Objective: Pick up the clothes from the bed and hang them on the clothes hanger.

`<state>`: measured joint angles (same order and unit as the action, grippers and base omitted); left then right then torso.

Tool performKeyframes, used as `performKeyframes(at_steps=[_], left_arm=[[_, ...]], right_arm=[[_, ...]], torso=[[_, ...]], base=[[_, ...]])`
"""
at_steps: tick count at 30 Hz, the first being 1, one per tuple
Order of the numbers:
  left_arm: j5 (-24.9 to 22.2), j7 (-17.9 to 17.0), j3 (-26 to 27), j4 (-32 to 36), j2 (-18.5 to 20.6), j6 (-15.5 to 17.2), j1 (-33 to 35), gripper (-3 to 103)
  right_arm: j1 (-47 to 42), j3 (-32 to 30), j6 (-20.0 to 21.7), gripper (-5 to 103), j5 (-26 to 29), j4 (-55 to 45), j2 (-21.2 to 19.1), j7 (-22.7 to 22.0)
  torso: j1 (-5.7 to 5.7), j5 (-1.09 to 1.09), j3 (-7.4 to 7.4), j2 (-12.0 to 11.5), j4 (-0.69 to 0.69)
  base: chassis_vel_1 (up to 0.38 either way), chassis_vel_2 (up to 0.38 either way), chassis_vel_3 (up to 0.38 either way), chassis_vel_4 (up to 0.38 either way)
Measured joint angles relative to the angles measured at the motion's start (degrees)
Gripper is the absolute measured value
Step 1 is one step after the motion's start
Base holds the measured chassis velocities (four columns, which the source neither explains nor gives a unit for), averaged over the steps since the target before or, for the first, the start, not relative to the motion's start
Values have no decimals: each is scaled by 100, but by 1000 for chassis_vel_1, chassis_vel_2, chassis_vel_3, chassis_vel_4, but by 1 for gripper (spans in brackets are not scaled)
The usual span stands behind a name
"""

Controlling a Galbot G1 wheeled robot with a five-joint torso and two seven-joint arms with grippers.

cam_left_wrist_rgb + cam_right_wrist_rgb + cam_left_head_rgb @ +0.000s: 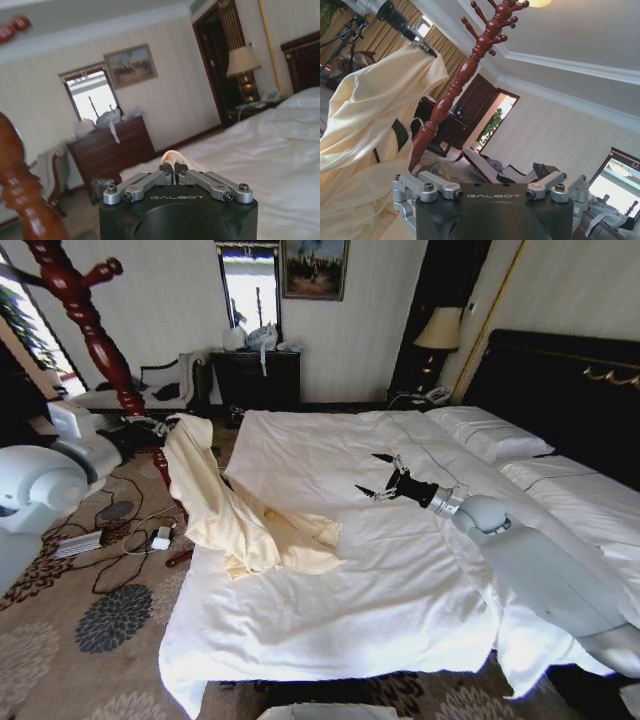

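On the far left stands the clothes hanger, a tall red-brown wooden post with knobby pegs, near the left side of the bed. Just beside the post, the left gripper is up in the air with its fingers squeezed together on a bit of the clothes. In the left wrist view you can see a small fold of pale cloth pinched between the fingertips. The clothes are one soft cream-yellow shirt. Its top end hangs from that gripper, and the rest falls down and lies in a heap on the near left part of the white duvet. So part of the shirt is lifted and part is on the bed. It is not on a peg yet. Farther right, over the middle of the bed, the right gripper hovers above the duvet with its fingers spread wide apart and nothing in them. It points left toward the shirt. In the right wrist view, the shirt and the wooden post are seen from below, close together.
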<state>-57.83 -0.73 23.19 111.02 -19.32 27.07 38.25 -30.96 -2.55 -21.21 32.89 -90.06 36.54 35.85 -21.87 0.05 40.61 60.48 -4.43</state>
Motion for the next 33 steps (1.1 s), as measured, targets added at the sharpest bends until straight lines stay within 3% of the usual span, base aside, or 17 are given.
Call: performKeyframes(at_steps=[3,6,10,14,17,20,22,26,28,30,33], left_arm=[[74,-21,-138,78,-221,5,335,1],[191,-119,-210,165,-776,109,1068,1],[243,-173,-182,255,-1187,205,1778,1],[723,-317,41,350,-1829,368,2999,1],[865,-407,117,400,-2074,374,3423,1],[927,-742,294,710,-2461,434,4177,1],[926,-856,343,800,-2518,481,4308,1],[916,-1650,895,1337,-2944,662,5200,1],[883,-1788,1041,1395,-3089,662,5319,-2],[790,-2006,1322,1432,-3431,661,5445,7],[704,-2108,1520,1409,-3702,662,5468,7]], right_arm=[[-67,-28,-20,100,-32,2,44,8],[-190,-61,-73,100,-94,13,80,22],[-296,-115,-127,100,-155,43,87,60],[-465,-196,-212,100,-223,37,56,131],[-482,-208,-246,100,-250,32,34,164],[-480,-203,-267,100,-264,42,40,187],[-480,-196,-268,100,-265,42,44,188],[-534,-202,-296,100,-288,42,57,193],[-543,-212,-305,100,-295,51,58,194],[-549,-215,-312,100,-301,71,61,196],[-545,-209,-321,100,-302,82,59,196]], torso=[[0,-6,0,0,-3],[-1,-5,1,-1,-4],[-1,-6,1,-1,-4],[0,-5,0,0,-1],[0,-5,0,0,-1],[0,-5,0,0,-3],[1,-5,0,0,-3],[0,-3,0,0,-2],[1,-4,0,0,-2],[1,-3,0,0,-3],[1,-4,0,0,-3]], base=[[0,0,0,0],[0,0,0,0],[0,0,0,0],[0,0,0,0],[0,0,0,0],[0,0,0,0],[0,0,0,0],[0,0,0,0],[0,0,0,0],[0,0,0,0],[0,0,0,0]])
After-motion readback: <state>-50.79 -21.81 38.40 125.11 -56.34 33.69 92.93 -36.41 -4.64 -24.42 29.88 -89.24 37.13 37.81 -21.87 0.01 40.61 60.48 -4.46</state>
